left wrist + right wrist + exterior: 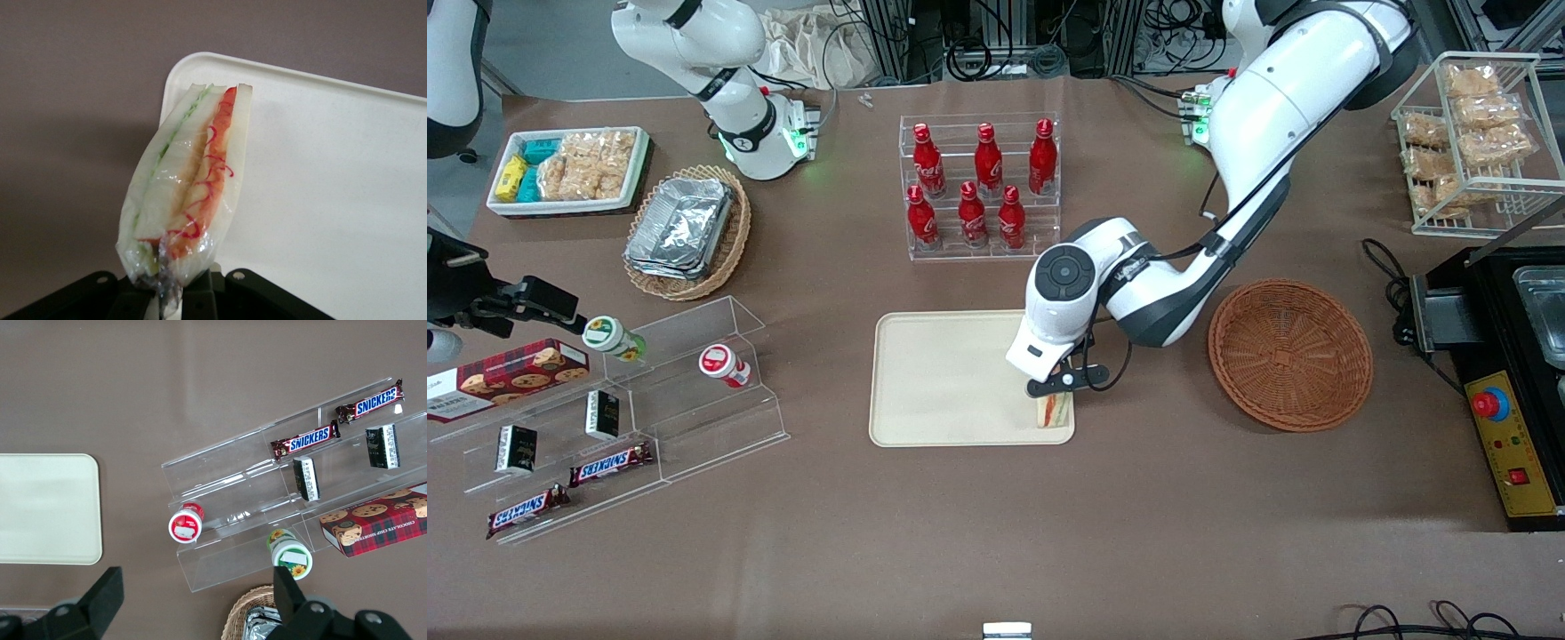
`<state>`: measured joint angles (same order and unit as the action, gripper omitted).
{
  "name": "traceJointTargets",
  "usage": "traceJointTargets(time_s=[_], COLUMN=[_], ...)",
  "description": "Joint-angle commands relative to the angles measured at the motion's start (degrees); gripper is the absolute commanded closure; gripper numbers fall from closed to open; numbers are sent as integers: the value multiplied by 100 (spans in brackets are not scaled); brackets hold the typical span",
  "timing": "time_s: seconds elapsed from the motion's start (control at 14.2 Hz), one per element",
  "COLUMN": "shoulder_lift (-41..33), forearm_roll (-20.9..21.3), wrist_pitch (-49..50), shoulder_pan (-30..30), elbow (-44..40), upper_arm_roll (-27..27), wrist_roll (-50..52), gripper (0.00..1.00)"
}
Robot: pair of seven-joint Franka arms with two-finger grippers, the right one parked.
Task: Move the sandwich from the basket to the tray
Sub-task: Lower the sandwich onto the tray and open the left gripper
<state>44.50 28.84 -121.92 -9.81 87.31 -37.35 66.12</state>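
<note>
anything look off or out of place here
Only the sandwich: pinched by its wrap in the end effector, it stands at the tray's corner nearest the basket, close to the rim.

On the counter there is one sandwich, one cream tray, one reddish-brown basket and one tan basket holding foil containers. Six red bottles stand in a clear rack, and the acrylic shelves hold two Snickers bars, two small dark boxes, two round cups and one cookie box. One claw is seen over the tray.
</note>
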Motion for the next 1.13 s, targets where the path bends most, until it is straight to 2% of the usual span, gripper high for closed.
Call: traceJointTargets(time_s=[0.0,0.07,0.21,0.35,0.56,1.06], shoulder_lift=[217,217,260,270,261,208], forearm_roll=[157,149,149,149,140,122], wrist_pitch=[-69,-69,-69,-69,-69,-69], shoulder_pan=[-353,-468,-539,-539,-548,-548], elbow=[-232,-241,-232,-232,-241,-250], upper_arm_roll=[270,385,491,491,491,491], wrist_roll=[244,279,305,305,314,314], gripper=[100,100,91,64,0,1])
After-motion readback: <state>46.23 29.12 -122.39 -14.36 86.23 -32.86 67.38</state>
